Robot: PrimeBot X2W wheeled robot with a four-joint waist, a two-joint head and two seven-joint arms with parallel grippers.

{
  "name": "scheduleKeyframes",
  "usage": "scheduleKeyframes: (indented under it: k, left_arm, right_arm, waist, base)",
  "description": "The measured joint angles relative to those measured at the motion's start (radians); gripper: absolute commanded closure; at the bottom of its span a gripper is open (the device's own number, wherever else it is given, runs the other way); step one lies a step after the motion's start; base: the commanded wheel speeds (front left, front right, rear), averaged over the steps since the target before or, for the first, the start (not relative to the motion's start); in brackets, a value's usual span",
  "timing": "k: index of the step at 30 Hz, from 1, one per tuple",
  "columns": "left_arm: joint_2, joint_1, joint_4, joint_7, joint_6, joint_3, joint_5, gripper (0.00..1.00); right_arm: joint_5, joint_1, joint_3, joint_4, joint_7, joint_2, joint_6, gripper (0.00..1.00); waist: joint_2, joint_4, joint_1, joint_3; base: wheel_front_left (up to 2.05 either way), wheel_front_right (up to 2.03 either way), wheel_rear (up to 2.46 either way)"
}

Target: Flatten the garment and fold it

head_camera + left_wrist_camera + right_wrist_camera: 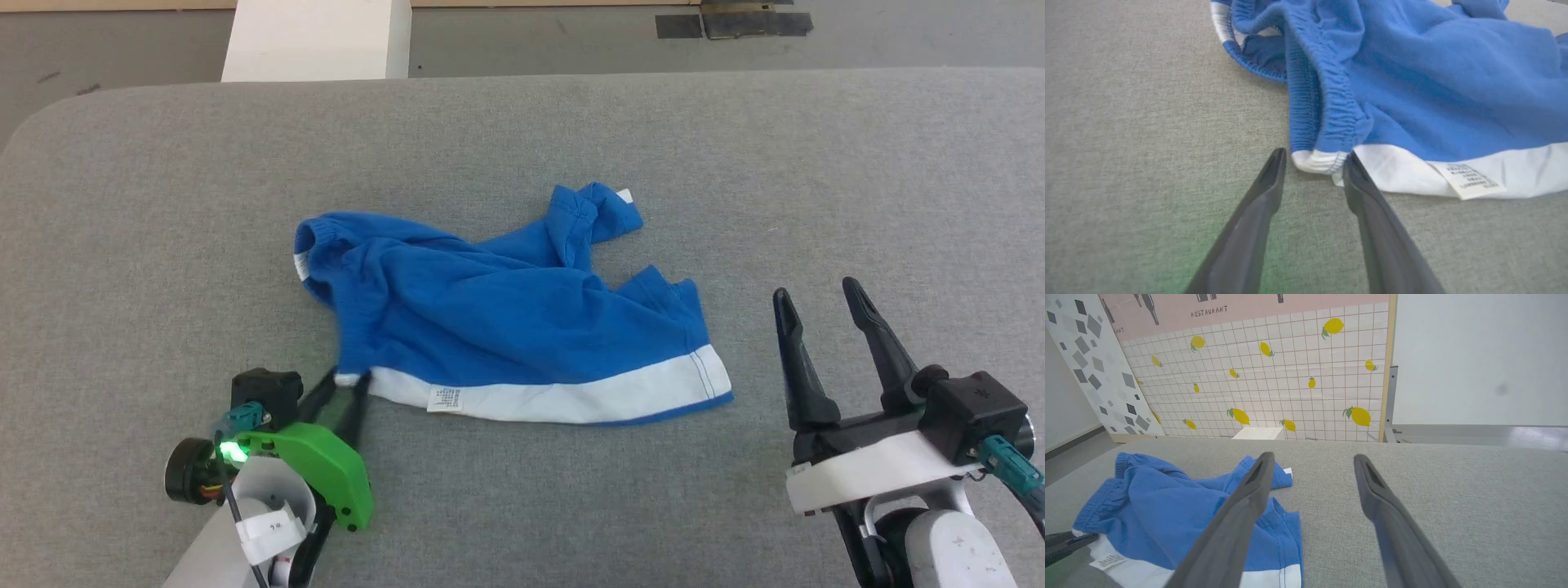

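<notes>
Item: 1 garment (506,327), blue shorts, crumpled mid-table (571,122); judged light, limp and unbreakable, best taken at the waistband corner or hem corners. Left gripper (347,380): fingers parted, straddling the white waistband corner, not clamped. Right gripper (816,292): spread, empty, apart from the right hem.

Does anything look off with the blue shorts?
The shorts lie crumpled, not flat: the waistband is bunched and folded over, and a care label shows on the white stripe, so they may be inside out.
</notes>
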Motion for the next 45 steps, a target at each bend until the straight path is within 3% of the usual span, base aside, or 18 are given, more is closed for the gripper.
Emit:
scheduleKeyframes:
  k: [6,14,27,38,39,40,41,42,43,44,45]
  left_arm:
    - [-0.006,-0.003,0.012,-0.007,-0.017,-0.016,-0.011,1.0]
    - [-0.018,-0.002,0.021,-0.009,-0.019,-0.026,-0.03,1.0]
    - [-0.018,-0.007,0.009,-0.011,-0.017,-0.03,-0.037,1.0]
    - [-0.02,-0.033,0.007,-0.015,-0.017,-0.036,-0.043,1.0]
    - [-0.02,-0.033,0.007,-0.018,-0.017,-0.036,-0.043,1.0]
    - [-0.02,-0.033,0.008,-0.019,-0.017,-0.037,-0.043,1.0]
    - [-0.02,-0.033,0.008,-0.019,-0.017,-0.037,-0.044,1.0]
    - [-0.02,-0.033,0.009,-0.019,-0.017,-0.037,-0.044,1.0]
    - [-0.02,-0.033,0.009,-0.019,-0.017,-0.038,-0.044,1.0]
    - [-0.02,-0.033,0.01,-0.019,-0.017,-0.039,-0.046,1.0]
    - [-0.02,-0.033,0.011,-0.019,-0.017,-0.039,-0.048,1.0]
  right_arm:
    - [0.004,0.0,0.011,0.016,0.026,0.0,0.0,0.0]
    - [0.041,0.071,0.035,0.099,0.287,0.001,0.0,0.0]
    - [0.045,-0.062,0.05,0.208,0.516,0.0,0.0,0.0]
    - [0.04,-0.143,0.119,0.256,0.547,0.001,0.0,0.0]
    - [0.038,-0.144,0.121,0.256,0.545,0.001,0.0,0.02]
    - [0.032,-0.145,0.123,0.255,0.537,0.001,0.0,0.17]
    - [0.033,-0.145,0.124,0.255,0.535,0.001,0.0,0.51]
    - [0.04,-0.145,0.129,0.256,0.533,0.0,0.0,0.63]
    - [0.044,-0.145,0.132,0.256,0.533,0.0,0.0,0.85]
    - [0.043,-0.145,0.139,0.255,0.529,0.0,0.0,1.0]
    - [0.044,-0.145,0.141,0.255,0.526,0.0,0.0,1.0]
  waist:
    - [0.0,0.005,0.0,-0.011]
    - [0.0,0.018,0.0,-0.029]
    - [0.0,0.024,0.0,0.01]
    - [0.0,0.034,0.0,0.039]
    - [0.0,0.034,0.0,0.039]
    - [0.0,0.034,0.0,0.039]
    - [0.0,0.034,0.0,0.038]
    - [0.0,0.034,0.0,0.037]
    - [0.0,0.033,0.0,0.036]
    - [0.0,0.032,0.0,0.035]
    - [0.0,0.031,0.0,0.034]
  base:
    - [0.0,0.0,0.0]
    - [0.0,0.0,0.0]
    - [0.0,0.0,0.0]
    - [0.0,0.0,0.0]
    - [0.0,0.0,0.0]
    - [0.0,0.0,0.0]
    - [0.0,0.0,0.0]
    - [0.0,0.0,0.0]
    - [0.0,0.0,0.0]
    - [0.0,0.0,0.0]
    - [0.0,0.0,0.0]
